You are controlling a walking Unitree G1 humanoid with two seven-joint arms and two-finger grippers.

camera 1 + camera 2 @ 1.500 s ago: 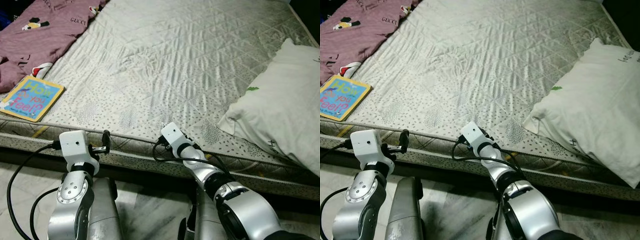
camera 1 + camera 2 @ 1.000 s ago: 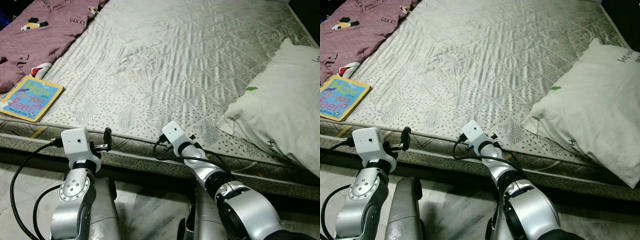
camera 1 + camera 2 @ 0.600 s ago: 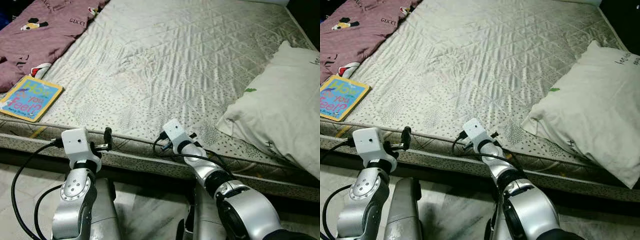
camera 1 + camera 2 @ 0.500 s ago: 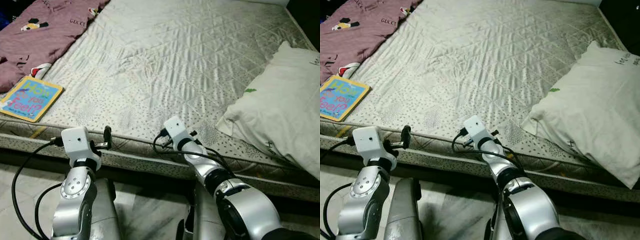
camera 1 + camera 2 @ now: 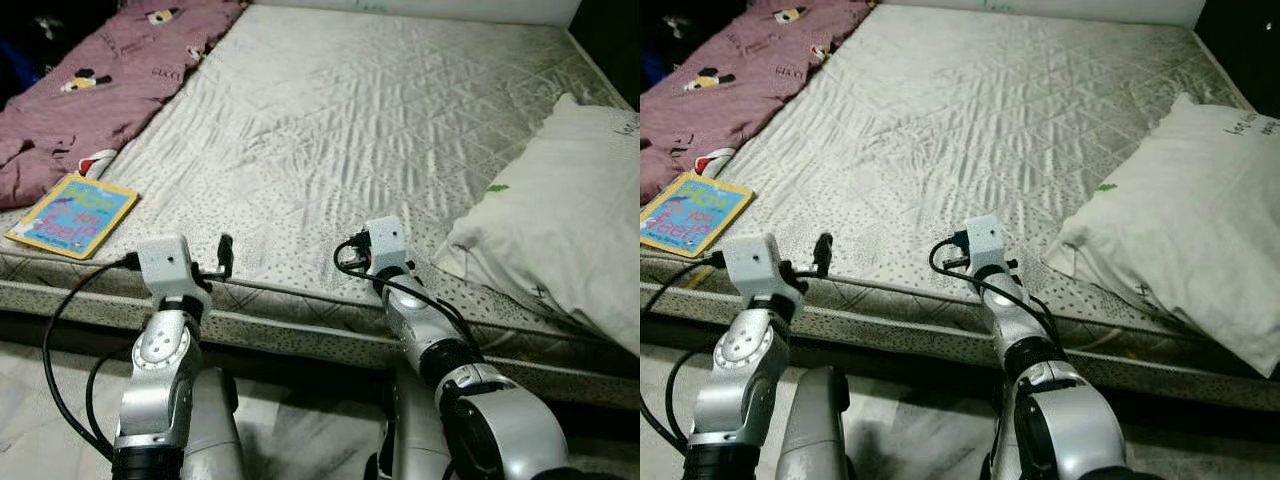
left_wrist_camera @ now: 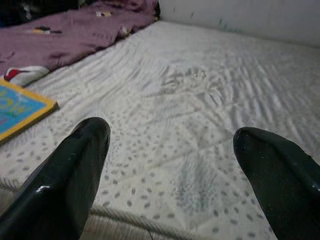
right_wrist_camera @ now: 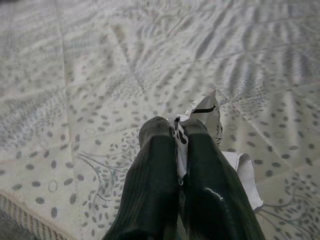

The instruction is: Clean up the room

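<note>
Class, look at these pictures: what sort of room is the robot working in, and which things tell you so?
Most likely a bedroom: a wide quilted mattress, a white pillow on it, and a purple printed blanket beside a children's book.

Camera: tilting up and shifting; more of the far end of the mattress (image 5: 330, 110) and its white headboard edge is coming into view, so the whole scene is sliding in the picture.

Right gripper (image 7: 173, 131): advancing from the near mattress edge onto the quilted top; its wrist block is now riding over the surface, farther in than 1.5 s ago.

Right arm: straightening and rotating, the wrist block now facing up the bed rather than angling left.

Left gripper (image 5: 225, 255): rising slightly, its fingers now sitting level with the mattress's near edge.

Left arm: extending upward, more forearm showing beneath the wrist block.
</note>
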